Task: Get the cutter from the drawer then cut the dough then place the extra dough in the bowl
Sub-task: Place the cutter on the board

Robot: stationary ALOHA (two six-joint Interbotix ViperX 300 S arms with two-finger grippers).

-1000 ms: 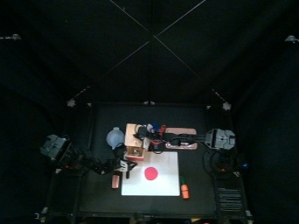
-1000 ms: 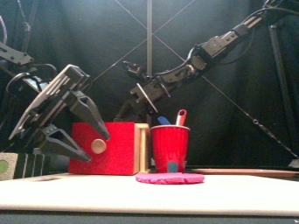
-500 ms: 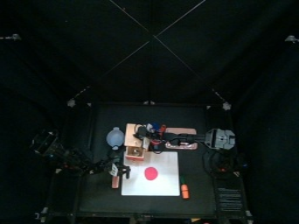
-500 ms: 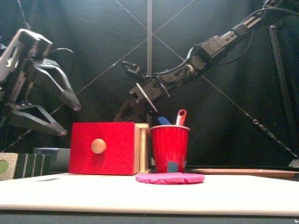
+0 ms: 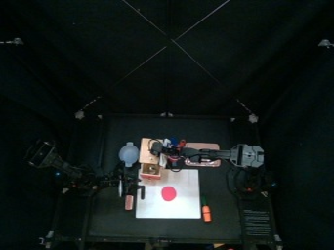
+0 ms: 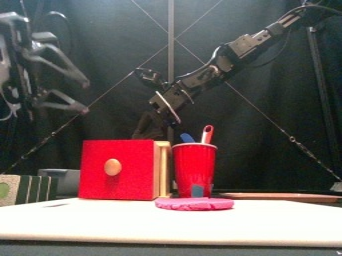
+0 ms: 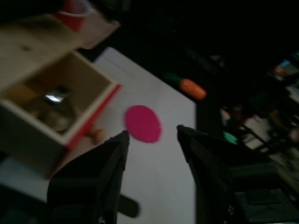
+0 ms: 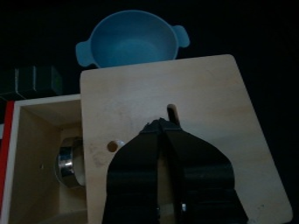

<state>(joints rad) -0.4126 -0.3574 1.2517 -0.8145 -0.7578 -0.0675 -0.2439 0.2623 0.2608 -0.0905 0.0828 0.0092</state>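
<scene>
Black left pincer [image 7: 151,136], jaws apart, hangs high at the left; the metal cutter [image 7: 54,96] lies below and rightward in the open red drawer [image 6: 134,160]; right pincer [image 8: 167,131], closed, rests on top of the wooden box [image 8: 176,87].

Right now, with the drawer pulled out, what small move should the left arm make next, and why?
Probably lower the open left gripper into the drawer toward the cutter. It lies uncovered inside, the left gripper hangs clear of it, and the right gripper, shut, sits on the wooden box.
</scene>
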